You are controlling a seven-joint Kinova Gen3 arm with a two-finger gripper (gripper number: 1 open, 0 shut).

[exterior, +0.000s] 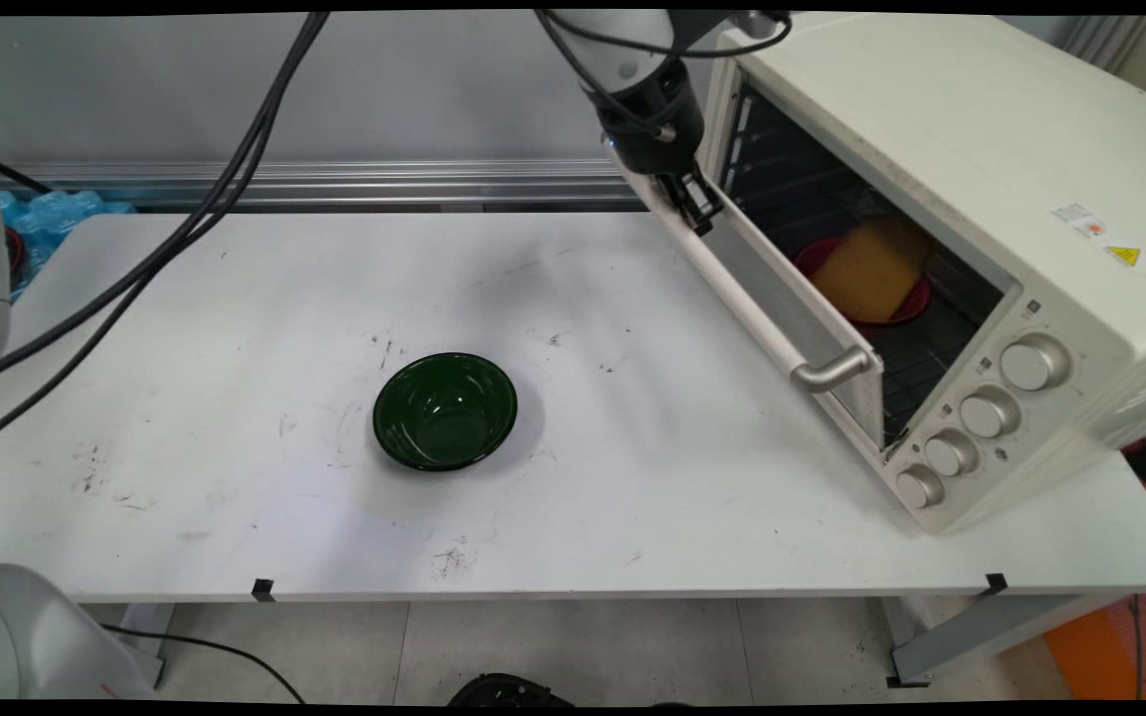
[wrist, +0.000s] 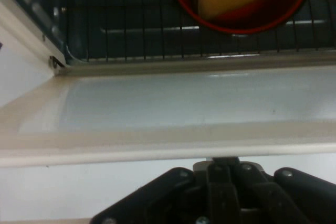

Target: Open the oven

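Tool: the black two-finger tool (exterior: pixel 700 211) hangs from the arm at the top of the main view, its tip at the far end of the toaster oven door's upper edge. In the hand view only the black linkage (wrist: pixel 226 192) shows at the bottom edge, with the fingers pressed together just below the door's rim; whether they pinch that rim I cannot tell.
Toaster oven: a cream toaster oven (exterior: pixel 981 179) stands on the right part of the bench, its front turned toward the middle.
Door: the glass door (exterior: pixel 782 298) is partly open, tilted outward, with a pale bar handle (exterior: pixel 742 298) and a metal bracket at its near end.
Inside: a red bowl (exterior: pixel 906 303) sits on the wire rack (exterior: pixel 921 348), holding a yellow-orange sponge-like block (exterior: pixel 871 267) that leans over the rim.
Controls: four round silver knobs (exterior: pixel 976 413) run down the front panel.
Labels: a small white sticker and a yellow warning triangle (exterior: pixel 1122 256) lie on the oven's top; their writing is too small to read.
Green bowl: a dark green bowl (exterior: pixel 446 410) stands upright near the bench's middle, well apart from the oven.
Bench: white bench (exterior: pixel 235 477), scuffed with dark marks.
Cables: black cables (exterior: pixel 185 229) hang across the upper left.
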